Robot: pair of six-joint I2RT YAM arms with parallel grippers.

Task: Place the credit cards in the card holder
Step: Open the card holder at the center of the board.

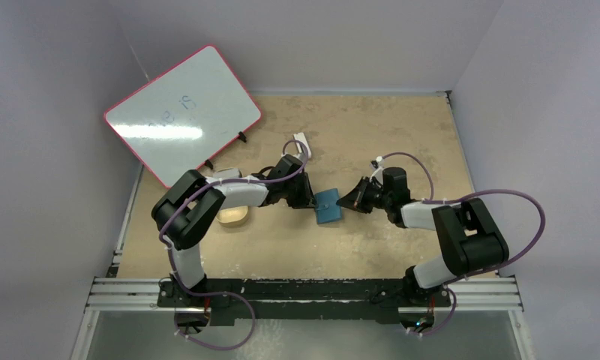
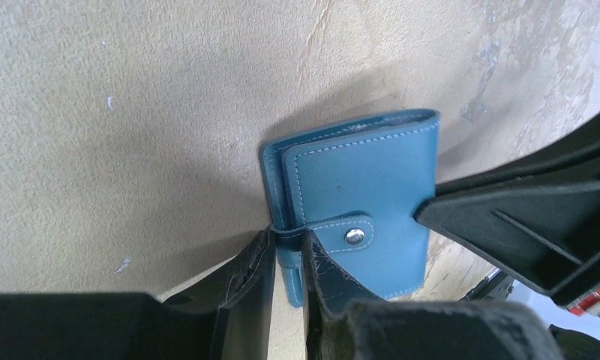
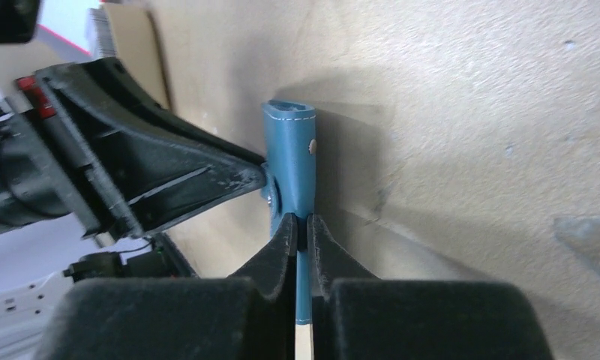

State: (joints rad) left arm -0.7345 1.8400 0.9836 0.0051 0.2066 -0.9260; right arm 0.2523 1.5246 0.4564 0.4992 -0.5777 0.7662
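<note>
The card holder, a teal wallet folded shut with its strap snapped, hangs between both grippers at mid table. My left gripper is shut on its strap edge; in the left wrist view the holder shows its snap, and my left gripper pinches the strap. My right gripper is shut on the opposite edge; in the right wrist view the holder is edge-on in my right gripper. A thick grey box lies by the left arm.
A tan-gold tray sits under the left forearm. A small white block lies behind the left gripper. A red-rimmed whiteboard leans at the back left. Walls close in on three sides.
</note>
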